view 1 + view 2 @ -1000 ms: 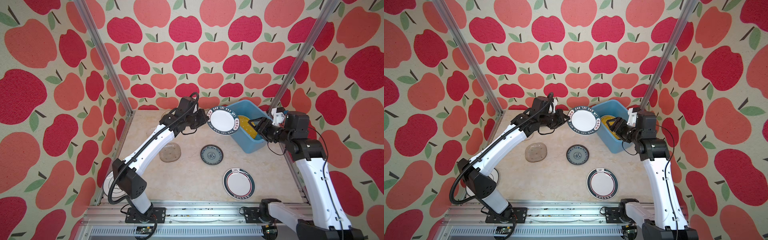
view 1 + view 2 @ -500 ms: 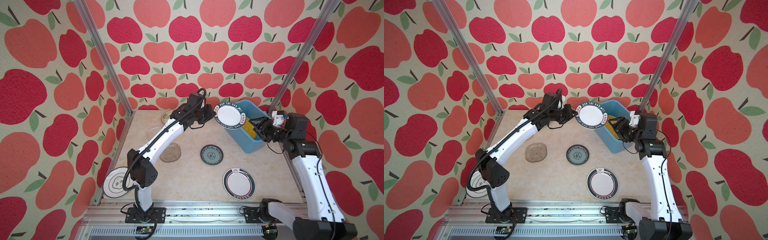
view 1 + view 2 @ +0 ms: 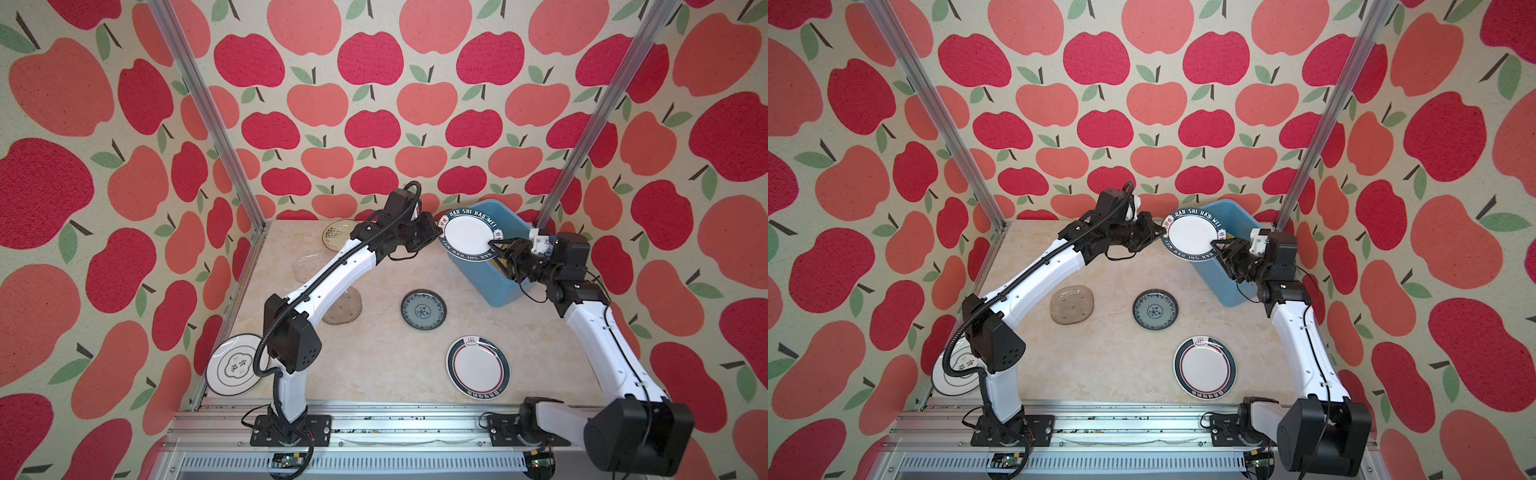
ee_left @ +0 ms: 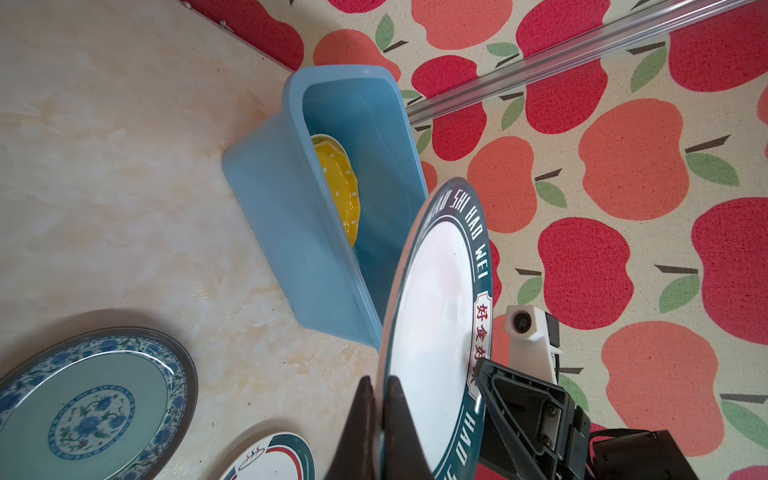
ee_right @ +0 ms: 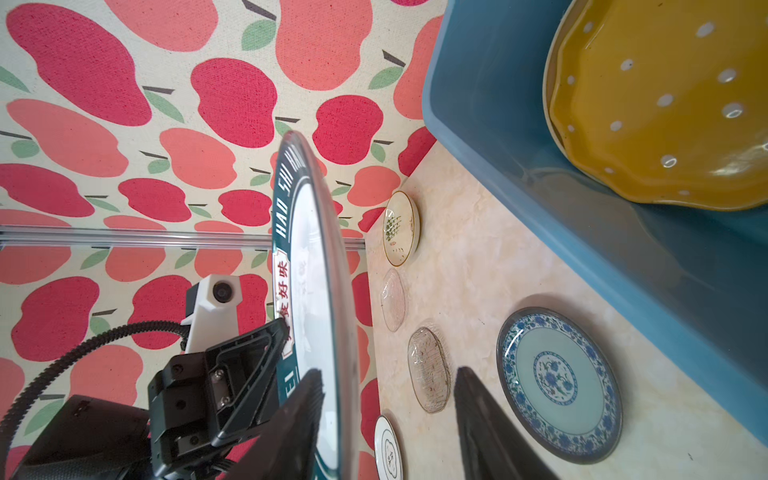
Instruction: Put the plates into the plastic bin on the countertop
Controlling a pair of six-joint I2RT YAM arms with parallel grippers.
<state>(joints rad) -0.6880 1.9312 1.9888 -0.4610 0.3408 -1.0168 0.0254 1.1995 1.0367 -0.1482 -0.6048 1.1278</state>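
Observation:
My left gripper (image 3: 439, 236) (image 4: 380, 399) is shut on the rim of a white dark-rimmed plate (image 3: 469, 241) (image 3: 1192, 240) and holds it in the air by the near rim of the light blue plastic bin (image 3: 498, 291) (image 4: 291, 216). At the plate's opposite edge my right gripper (image 3: 496, 245) (image 5: 386, 372) stands open. The rim lies between its fingers, close to one of them, and the other finger (image 5: 469, 399) is well apart. A scalloped yellow dotted plate (image 4: 338, 187) (image 5: 665, 112) leans inside the bin.
On the countertop (image 3: 374, 365) lie a blue-patterned plate (image 3: 423, 309), a second dark-rimmed plate (image 3: 478, 368), a cream plate with a plant drawing (image 3: 338, 235) and two clear glass plates (image 3: 1071, 304) (image 3: 309, 266). A white plate (image 3: 232, 370) sits at the front left edge.
The left arm has carried the plate right, towards the bin. The right gripper has come down round the plate's rim and its fingers stand closer together than before.

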